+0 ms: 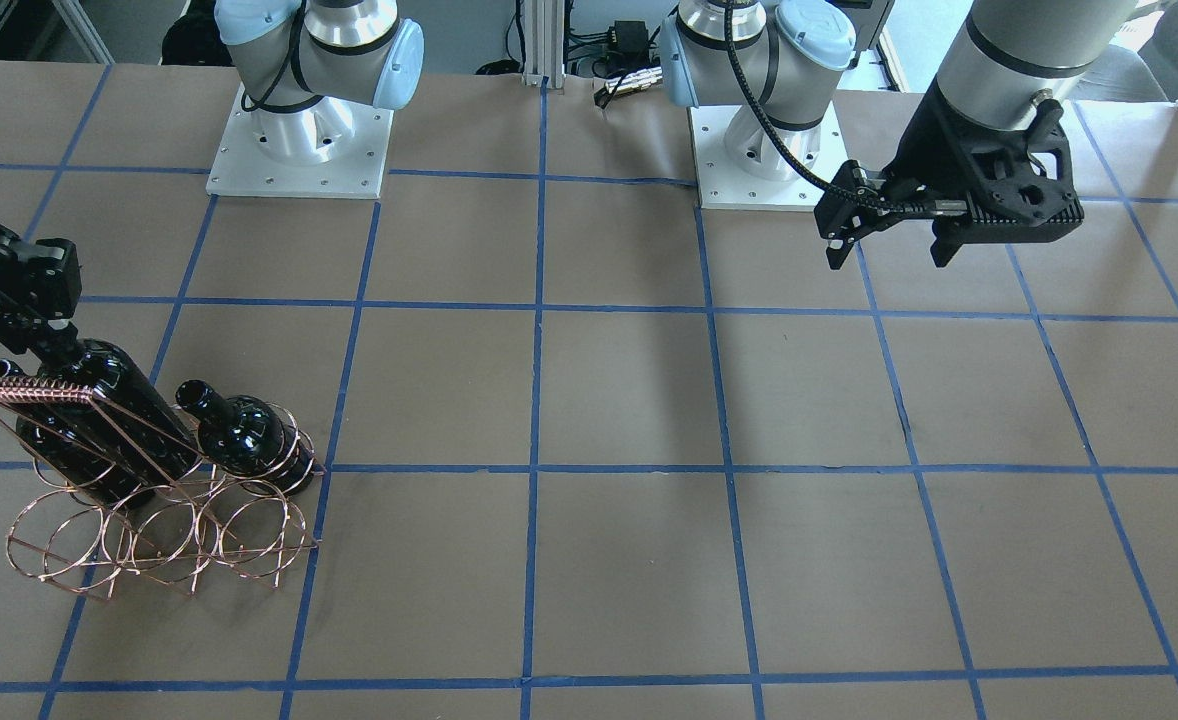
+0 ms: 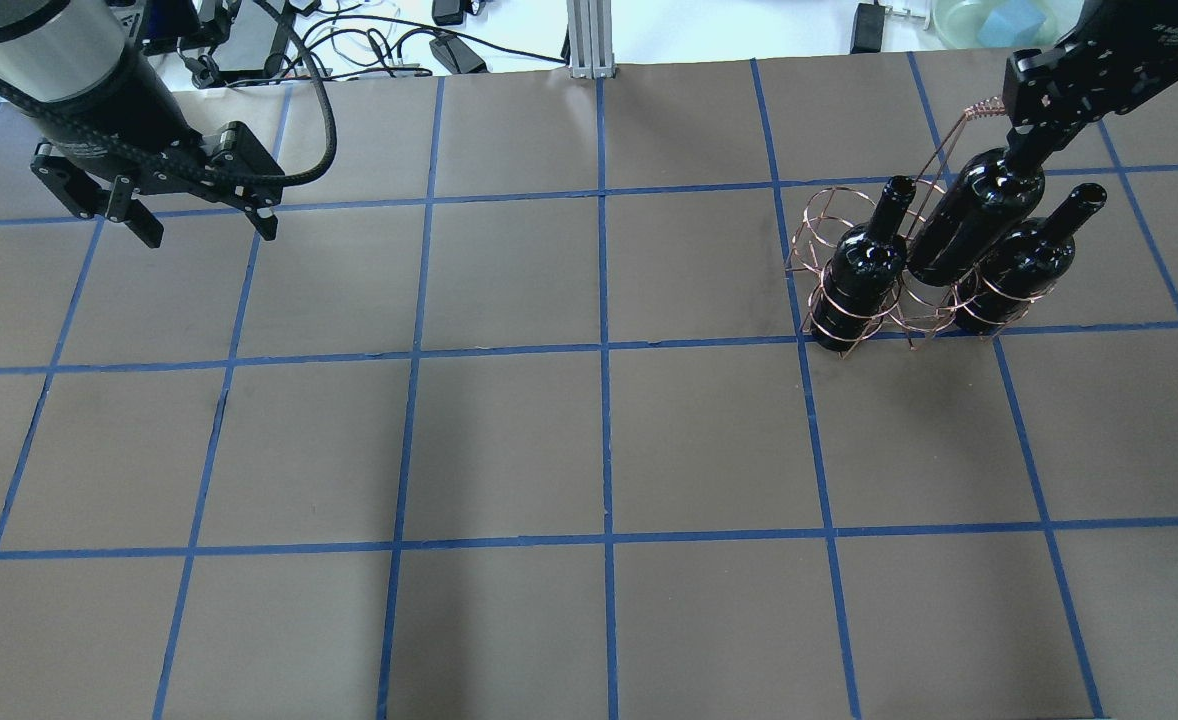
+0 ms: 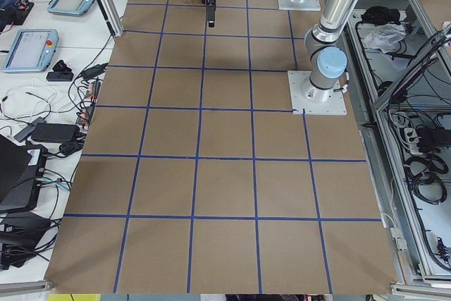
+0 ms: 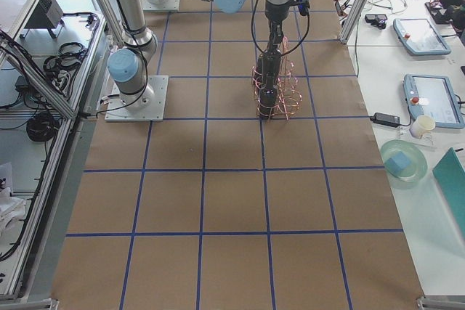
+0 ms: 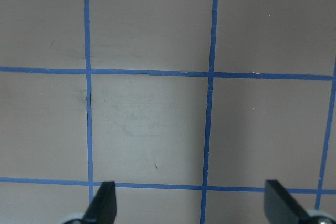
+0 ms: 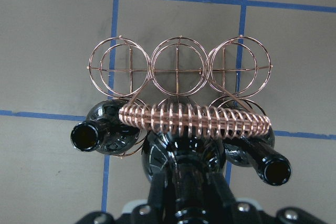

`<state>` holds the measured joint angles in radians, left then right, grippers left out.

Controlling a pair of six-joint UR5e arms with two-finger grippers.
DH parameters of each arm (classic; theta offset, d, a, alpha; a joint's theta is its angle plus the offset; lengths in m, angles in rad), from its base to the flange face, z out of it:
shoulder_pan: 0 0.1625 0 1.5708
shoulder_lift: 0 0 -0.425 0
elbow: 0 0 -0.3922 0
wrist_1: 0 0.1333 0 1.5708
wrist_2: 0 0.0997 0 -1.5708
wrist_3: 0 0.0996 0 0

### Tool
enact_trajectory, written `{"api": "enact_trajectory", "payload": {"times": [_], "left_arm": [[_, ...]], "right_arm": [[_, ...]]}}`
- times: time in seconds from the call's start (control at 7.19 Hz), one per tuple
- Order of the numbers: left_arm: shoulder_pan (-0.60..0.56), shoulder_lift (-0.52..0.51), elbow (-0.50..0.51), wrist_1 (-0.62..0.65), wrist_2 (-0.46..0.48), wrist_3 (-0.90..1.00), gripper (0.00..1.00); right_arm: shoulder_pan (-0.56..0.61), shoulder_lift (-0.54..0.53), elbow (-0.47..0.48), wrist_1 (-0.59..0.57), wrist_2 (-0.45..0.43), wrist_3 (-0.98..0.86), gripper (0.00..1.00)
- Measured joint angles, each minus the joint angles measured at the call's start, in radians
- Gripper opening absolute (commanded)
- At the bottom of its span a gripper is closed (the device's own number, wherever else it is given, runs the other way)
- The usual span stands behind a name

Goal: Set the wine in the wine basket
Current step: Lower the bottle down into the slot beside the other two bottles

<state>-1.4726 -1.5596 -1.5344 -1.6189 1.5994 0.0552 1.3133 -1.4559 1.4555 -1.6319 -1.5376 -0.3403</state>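
Wine basket (image 6: 194, 119) stood on the table (image 2: 599, 450) at the robot's right, two bottles (image 2: 859, 275) seated | the wine (image 2: 979, 215) hung tilted at the middle ring between them | right gripper (image 2: 1031, 152) clamped its neck; left gripper (image 2: 211, 236) gaped over bare table | you could judge the glass heavy, rigid, slick, breakable: neck hold best, just under the lip.

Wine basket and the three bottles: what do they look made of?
Wine basket: thin metal wire by the look, copper-coloured and shiny, with see-through rings and a coil wrapped on the handle bar. Whether it is plated or solid copper, I cannot tell. The wine in the right gripper and the two other bottles: black, likely glass, glossy, with sharp bright highlights on the shoulders and open hollow necks.
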Motion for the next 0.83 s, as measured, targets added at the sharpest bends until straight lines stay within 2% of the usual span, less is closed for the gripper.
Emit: {"api": "enact_trajectory", "payload": {"times": [0.83], "left_arm": [[0.000, 0.006, -0.001, -0.007, -0.004, -0.001, 1.00]], "right_arm": [[0.001, -0.011, -0.015, 0.049, -0.008, 0.004, 0.00]]}}
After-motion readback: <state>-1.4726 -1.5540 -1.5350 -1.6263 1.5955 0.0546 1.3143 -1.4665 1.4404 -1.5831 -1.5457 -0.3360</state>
